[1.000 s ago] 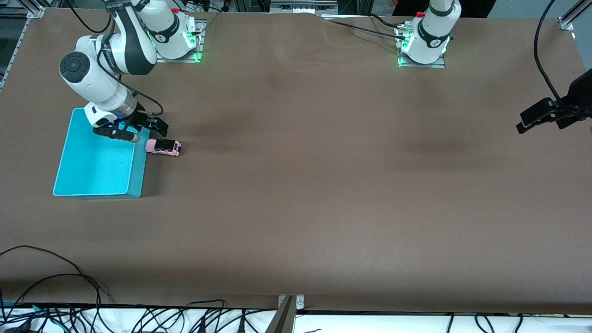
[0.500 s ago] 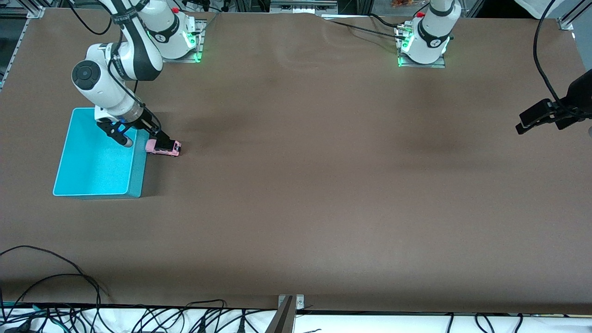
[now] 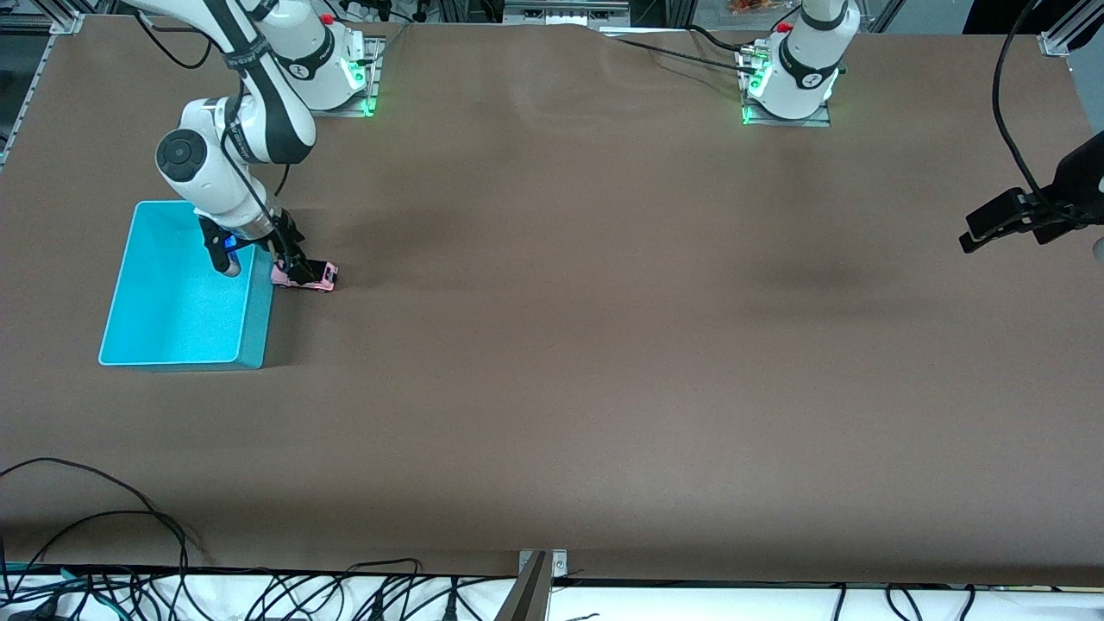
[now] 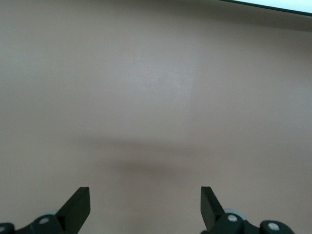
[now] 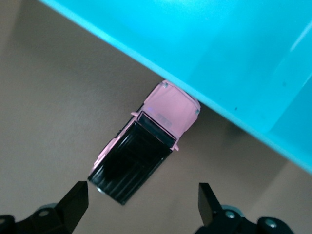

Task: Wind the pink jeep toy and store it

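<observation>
The right gripper (image 5: 141, 197) hangs spread wide over the pink jeep toy (image 5: 141, 148), holding nothing — the car sits on the table between the jaw tips, its nose touching the cyan bin (image 5: 234, 58), whose wall runs out of frame. The left gripper (image 4: 145, 204), partly cut off in the front view, waits spread over bare table.

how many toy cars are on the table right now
1. The pink toy car sits on the table, its nose against the outer wall of the blue bin, under the open right gripper. None shows inside the bin.
</observation>
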